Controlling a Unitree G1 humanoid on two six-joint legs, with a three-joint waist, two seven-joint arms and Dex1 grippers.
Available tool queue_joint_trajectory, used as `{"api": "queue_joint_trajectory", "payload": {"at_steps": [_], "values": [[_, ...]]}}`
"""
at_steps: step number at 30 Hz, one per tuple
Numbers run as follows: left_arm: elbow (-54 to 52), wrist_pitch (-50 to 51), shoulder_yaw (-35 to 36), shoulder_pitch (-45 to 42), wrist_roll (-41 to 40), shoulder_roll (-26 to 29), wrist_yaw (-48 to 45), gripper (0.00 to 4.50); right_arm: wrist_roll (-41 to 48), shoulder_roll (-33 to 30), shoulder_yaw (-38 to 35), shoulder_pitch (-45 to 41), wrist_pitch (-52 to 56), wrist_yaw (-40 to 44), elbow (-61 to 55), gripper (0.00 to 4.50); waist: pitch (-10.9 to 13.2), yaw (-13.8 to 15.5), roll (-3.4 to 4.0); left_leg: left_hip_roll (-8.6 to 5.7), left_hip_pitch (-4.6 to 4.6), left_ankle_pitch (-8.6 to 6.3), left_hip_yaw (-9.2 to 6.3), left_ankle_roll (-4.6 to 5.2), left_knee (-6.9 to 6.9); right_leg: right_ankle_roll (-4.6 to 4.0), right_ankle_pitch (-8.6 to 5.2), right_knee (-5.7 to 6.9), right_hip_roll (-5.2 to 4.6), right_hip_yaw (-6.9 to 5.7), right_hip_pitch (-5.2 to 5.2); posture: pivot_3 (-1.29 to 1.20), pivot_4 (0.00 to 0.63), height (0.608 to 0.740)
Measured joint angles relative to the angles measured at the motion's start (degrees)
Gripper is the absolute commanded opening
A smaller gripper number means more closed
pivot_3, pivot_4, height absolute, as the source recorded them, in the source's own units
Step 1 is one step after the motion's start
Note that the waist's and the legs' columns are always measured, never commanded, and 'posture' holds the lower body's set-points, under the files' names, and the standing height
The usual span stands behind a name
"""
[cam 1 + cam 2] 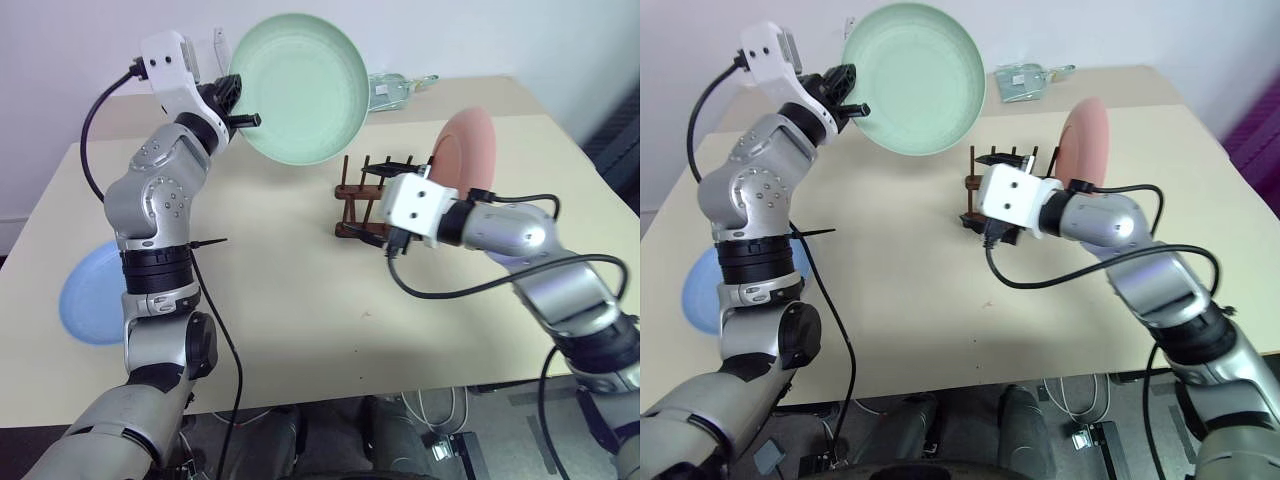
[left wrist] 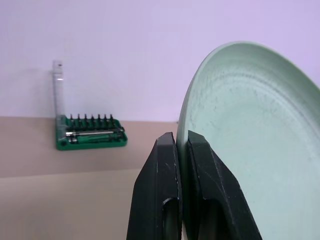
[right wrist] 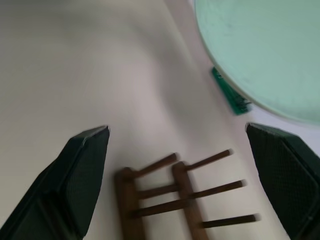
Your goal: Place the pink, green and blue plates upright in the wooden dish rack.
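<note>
The green plate [image 1: 300, 88] hangs in the upper middle of the frame, pinched at its rim by the left gripper [image 2: 182, 150], above the wooden dish rack [image 1: 368, 203] at centre. So thin a rim hold could let it swing or slip. The right gripper [image 3: 180, 150], jaws wide and empty, hovers at the rack and could block the slot or knock the pink plate [image 1: 466, 147] standing there. Three plates counted, the blue plate [image 1: 92, 292] flat at lower left; one rack; one green bit holder [image 2: 91, 132].

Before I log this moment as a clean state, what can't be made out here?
- Blue plate: head views, partly hidden behind the left arm.
- Wooden dish rack: near end hidden by the right gripper's wrist.
- Pink plate: lower edge behind that arm, so its seating between the pegs is unclear.
</note>
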Motion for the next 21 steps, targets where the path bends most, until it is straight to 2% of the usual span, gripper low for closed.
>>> {"api": "queue_joint_trajectory", "payload": {"at_steps": [8, 11, 16, 18, 20, 21], "values": [[-2.7, 6.1, -2.4, 0.1, -0.3, 0.1, 0.5, 0.00, -14.8, 3.1, 2.6, -3.8, -14.2, -2.0, 10.2, 4.43, 0.0, 0.1, 0.00, -0.01, -0.03, 0.00, -0.01, 0.00, -0.04, 0.00, 0.00, -0.06, 0.01, 0.00, -0.03, 0.00, 0.150, 0.735], [-2.9, 7.7, -2.2, 0.1, -1.4, -0.5, 1.0, 0.00, -18.2, 4.6, 2.9, -3.7, -16.5, -2.5, 12.5, 3.57, 0.0, 0.1, 0.00, -0.01, -0.03, 0.00, -0.02, 0.00, -0.03, 0.00, 0.00, -0.04, 0.01, 0.00, -0.03, 0.00, 0.150, 0.735], [-3.8, 9.8, -2.2, 0.1, -2.6, -0.5, 0.7, 0.00, -21.7, 6.2, 2.8, -3.3, -18.1, -3.4, 13.4, 1.19, 0.0, 0.0, 0.00, -0.01, -0.03, 0.00, -0.02, 0.00, -0.05, 0.00, 0.00, -0.05, 0.02, 0.00, -0.04, 0.00, 0.150, 0.735], [-4.3, 10.0, -2.2, 0.1, -2.8, -0.5, 0.5, 0.00, -23.1, 6.3, 2.6, -2.7, -18.5, -3.7, 13.8, 0.08, 0.0, 0.0, 0.00, -0.01, -0.03, 0.00, -0.02, 0.00, -0.04, 0.00, 0.00, -0.04, 0.02, 0.00, -0.04, 0.00, 0.150, 0.735], [-4.6, 10.1, -2.1, 0.1, -2.9, -0.5, 0.5, 0.00, -24.4, 6.5, 2.7, -2.3, -19.6, -4.0, 14.0, 0.03, 0.0, 0.0, 0.01, -0.01, -0.02, 0.00, -0.02, 0.00, -0.05, 0.00, 0.00, -0.04, 0.02, 0.00, -0.04, 0.00, 0.150, 0.735], [-4.6, 10.4, -1.1, 0.1, -3.6, -1.3, 0.5, 0.33, -25.1, 6.4, 2.7, -2.3, -20.1, -4.2, 14.2, 0.01, 0.0, -0.1, 0.01, -0.01, -0.02, 0.00, -0.02, 0.00, -0.05, 0.00, 0.00, -0.04, 0.02, 0.00, -0.04, 0.00, 0.150, 0.735]]}}
